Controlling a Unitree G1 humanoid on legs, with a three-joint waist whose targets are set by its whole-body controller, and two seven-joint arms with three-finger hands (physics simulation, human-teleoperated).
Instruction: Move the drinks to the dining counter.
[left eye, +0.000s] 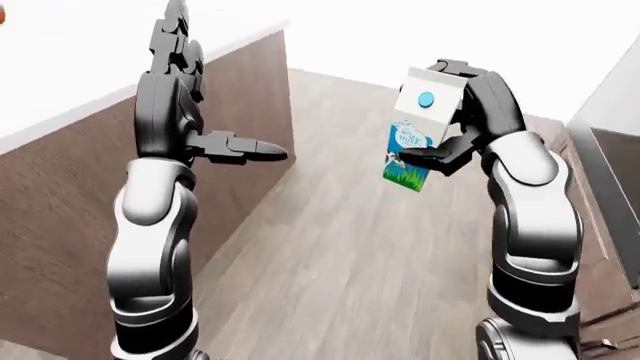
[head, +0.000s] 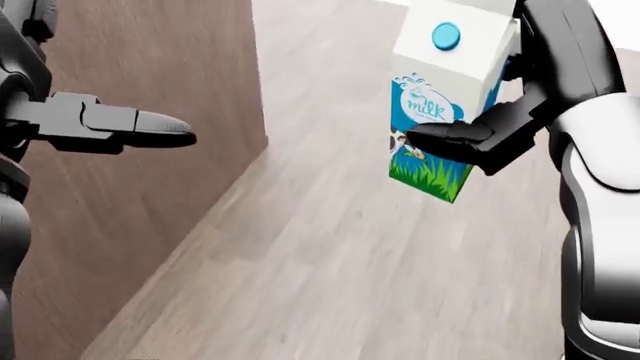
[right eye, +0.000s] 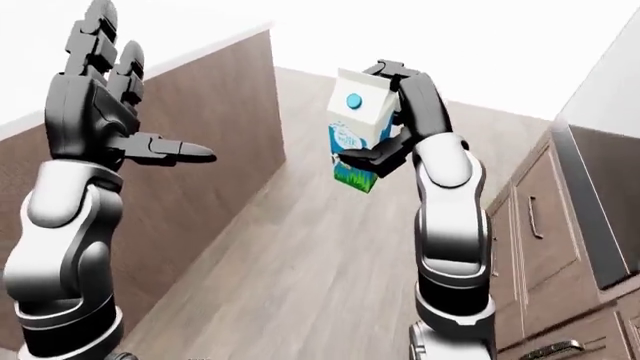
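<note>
A white milk carton (head: 440, 97) with a blue cap, blue label and green grass print hangs tilted above the wooden floor at the upper right of the head view. My right hand (head: 500, 112) is shut on it, one black finger across its lower face. My left hand (right eye: 110, 97) stands raised and open at the left, fingers up and thumb pointing right, holding nothing. The white-topped counter (left eye: 60, 67) with brown sides runs along the left.
Brown base cabinets with handles (right eye: 530, 217) line the right edge under a pale worktop. A wooden floor (head: 330, 255) stretches between the counter side on the left and these cabinets.
</note>
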